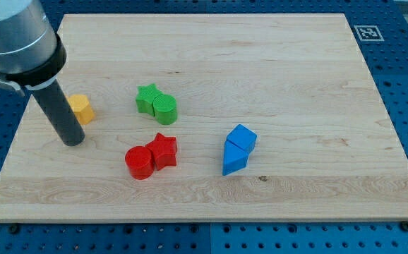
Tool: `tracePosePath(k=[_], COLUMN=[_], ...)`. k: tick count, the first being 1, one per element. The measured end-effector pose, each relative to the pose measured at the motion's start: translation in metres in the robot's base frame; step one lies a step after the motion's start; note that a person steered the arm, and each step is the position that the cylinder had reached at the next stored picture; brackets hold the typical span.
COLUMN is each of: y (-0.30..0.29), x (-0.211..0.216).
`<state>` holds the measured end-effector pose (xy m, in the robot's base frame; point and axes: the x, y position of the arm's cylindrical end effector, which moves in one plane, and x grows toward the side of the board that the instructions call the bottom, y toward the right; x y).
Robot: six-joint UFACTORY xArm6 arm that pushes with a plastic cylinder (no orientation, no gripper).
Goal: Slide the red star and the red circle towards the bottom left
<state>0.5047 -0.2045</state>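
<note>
Our tip (pixel 72 143) rests on the tabletop (pixel 282 63) at the view's left, just below and beside the yellow block (pixel 82 109), and well apart from the red pair. We carry no pincer, only a bare rod, so nothing can be spread or pinched.

The red circle (pixel 139 162) and the red star (pixel 164 150) sit touching, a little below the board's middle, the circle towards the view's left. The green star (pixel 146 97) and green circle (pixel 165 109) lie above them; two blue blocks (pixel 238 149) lie to the view's right.

We judge the tip stands on the wrong side. To do this well, we should circle round between the green and red pairs, settle at the star's upper right, then push steadily through both centres so they travel together without splitting.
</note>
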Motion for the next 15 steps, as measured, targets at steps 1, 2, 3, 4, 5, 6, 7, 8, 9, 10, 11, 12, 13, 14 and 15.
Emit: tracePosePath(k=[1, 2, 3, 4, 5, 6, 7, 8, 9, 10, 11, 12, 13, 14, 15], y=[0.008, 0.03, 0.055, 0.077, 0.1, 0.117, 0.132, 0.147, 0.155, 0.18, 0.188, 0.197, 0.199, 0.199, 0.194], x=[0.0, 0.0, 0.0, 0.0, 0.0, 0.0, -0.001, -0.001, -0.013, -0.021, -0.017, -0.01, -0.001, 0.015, 0.027])
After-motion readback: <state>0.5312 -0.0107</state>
